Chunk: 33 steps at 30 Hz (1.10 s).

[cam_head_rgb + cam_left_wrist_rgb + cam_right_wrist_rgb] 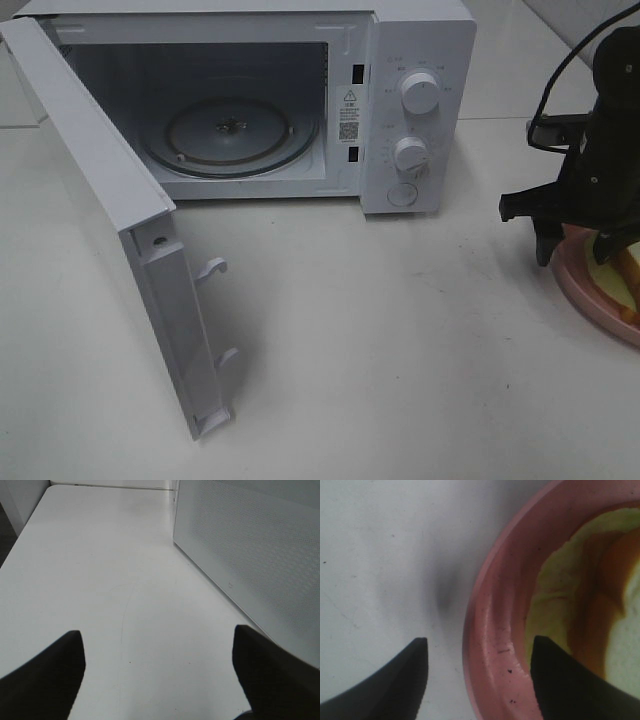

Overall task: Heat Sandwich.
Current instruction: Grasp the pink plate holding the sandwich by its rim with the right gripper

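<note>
The sandwich [627,272], white bread with an orange-brown crust and pale yellow-green filling, lies on a pink round plate [588,290] at the right edge of the table. In the right wrist view the sandwich [580,590] sits inside the plate's rim [492,615]. My right gripper [575,255] is open and hangs over the plate's near-left rim. In the right wrist view the gripper [480,641] straddles the rim, one finger over the table and one over the plate. My left gripper [157,632] is open and empty above bare table; it does not show in the exterior view.
The white microwave [420,60] stands at the back with its door [100,180] swung wide open to the left. Its glass turntable [235,130] is bare. The door's meshed panel [250,555] stands close to my left gripper. A black cable [555,70] hangs by the right arm.
</note>
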Motion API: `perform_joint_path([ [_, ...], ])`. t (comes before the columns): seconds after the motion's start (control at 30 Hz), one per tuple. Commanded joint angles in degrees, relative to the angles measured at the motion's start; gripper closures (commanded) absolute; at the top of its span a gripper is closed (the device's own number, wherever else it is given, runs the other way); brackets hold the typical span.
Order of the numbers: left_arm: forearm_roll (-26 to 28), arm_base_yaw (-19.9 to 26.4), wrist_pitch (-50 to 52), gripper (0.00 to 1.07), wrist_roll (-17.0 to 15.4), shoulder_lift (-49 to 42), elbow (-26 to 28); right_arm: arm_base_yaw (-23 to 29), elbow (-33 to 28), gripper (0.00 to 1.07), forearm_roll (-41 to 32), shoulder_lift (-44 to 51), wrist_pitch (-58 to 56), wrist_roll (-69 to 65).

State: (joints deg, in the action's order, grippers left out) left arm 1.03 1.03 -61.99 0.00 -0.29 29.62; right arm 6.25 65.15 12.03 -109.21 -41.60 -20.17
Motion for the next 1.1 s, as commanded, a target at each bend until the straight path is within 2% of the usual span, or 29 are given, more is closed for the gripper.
perform_joint_path([
  [0.03, 0.06, -0.29, 0.74, 0.3, 0.0, -0.97, -0.11, -0.23, -0.46, 0.49, 0.34, -0.97, 0.34, -0.29],
  [0.77, 0.06, -0.29, 0.74, 0.3, 0.0, -0.97, -0.11, -0.23, -0.46, 0.54, 3.55, -6.25, 4.24, -1.26],
  [1.03, 0.06, -0.29, 0.74, 0.3, 0.0, -0.97, -0.11, -0.23, -0.46, 0.65, 3.78, -6.25, 4.18, -1.26],
  [1.1, 0.06, -0.29, 0.74, 0.3, 0.0, -0.97, -0.11, -0.23, -0.46, 0.73, 3.78, -6.25, 4.18, -1.26],
])
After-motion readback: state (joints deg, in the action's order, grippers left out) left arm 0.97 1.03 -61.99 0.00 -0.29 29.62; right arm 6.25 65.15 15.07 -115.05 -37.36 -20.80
